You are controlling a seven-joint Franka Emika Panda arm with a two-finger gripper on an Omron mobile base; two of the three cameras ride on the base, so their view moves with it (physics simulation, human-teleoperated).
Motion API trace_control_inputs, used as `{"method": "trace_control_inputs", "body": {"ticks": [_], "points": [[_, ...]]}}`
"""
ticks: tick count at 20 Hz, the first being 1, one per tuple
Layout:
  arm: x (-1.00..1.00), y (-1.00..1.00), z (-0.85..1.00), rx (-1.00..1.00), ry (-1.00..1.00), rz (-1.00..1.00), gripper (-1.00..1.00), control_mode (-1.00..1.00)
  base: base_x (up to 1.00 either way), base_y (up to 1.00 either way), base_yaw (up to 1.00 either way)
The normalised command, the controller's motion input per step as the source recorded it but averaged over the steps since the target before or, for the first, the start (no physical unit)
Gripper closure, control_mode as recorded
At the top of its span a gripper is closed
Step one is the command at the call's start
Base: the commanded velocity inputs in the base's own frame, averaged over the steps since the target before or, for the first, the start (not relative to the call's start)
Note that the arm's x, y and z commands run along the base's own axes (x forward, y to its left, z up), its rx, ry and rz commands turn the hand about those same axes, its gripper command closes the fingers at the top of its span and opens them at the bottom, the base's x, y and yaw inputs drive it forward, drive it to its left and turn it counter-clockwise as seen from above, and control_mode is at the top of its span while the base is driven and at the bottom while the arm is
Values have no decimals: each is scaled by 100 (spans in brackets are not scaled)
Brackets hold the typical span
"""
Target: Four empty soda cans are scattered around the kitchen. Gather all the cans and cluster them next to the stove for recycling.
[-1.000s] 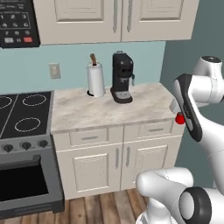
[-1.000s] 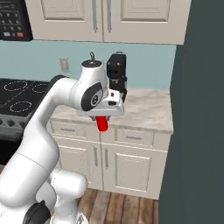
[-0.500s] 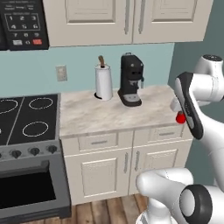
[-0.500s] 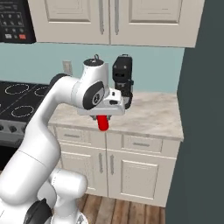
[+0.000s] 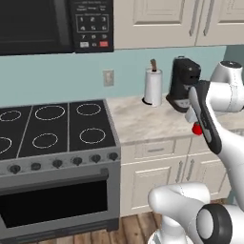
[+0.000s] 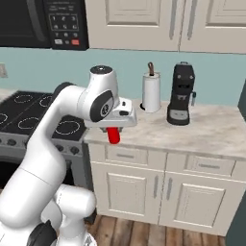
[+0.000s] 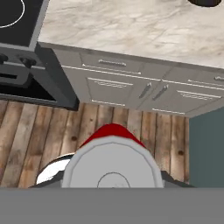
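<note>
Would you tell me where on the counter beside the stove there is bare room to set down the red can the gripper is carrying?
The marble counter is bare from the stove edge to the coffee machine, in front of the paper-towel roll. It is crowded only along the back wall, where those two stand. The gripper holds the red can off the counter's front edge.

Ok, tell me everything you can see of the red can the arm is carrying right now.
The red soda can is a small cylinder with a silvery top and a glossy red body, metal by its look. It hangs upright below the gripper, whose jaws are shut on its upper part. It is held in the air in front of the counter edge, just right of the stove. Nothing else touches it. No markings can be made out.
</note>
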Motion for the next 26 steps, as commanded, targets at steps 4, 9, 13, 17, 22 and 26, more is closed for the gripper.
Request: {"method": "trace_control_inputs", "body": {"ticks": [4,9,13,17,22,26], "points": [[0,0,0,0,0,0,100,100,22,100,-2],[0,0,0,0,0,0,100,100,7,100,-2],[0,0,0,0,0,0,100,100,1,100,-2],[0,0,0,0,0,0,100,100,3,100,-2],[0,0,0,0,0,0,100,100,6,100,-2],[0,0,0,0,0,0,100,100,10,100,-1]]}}
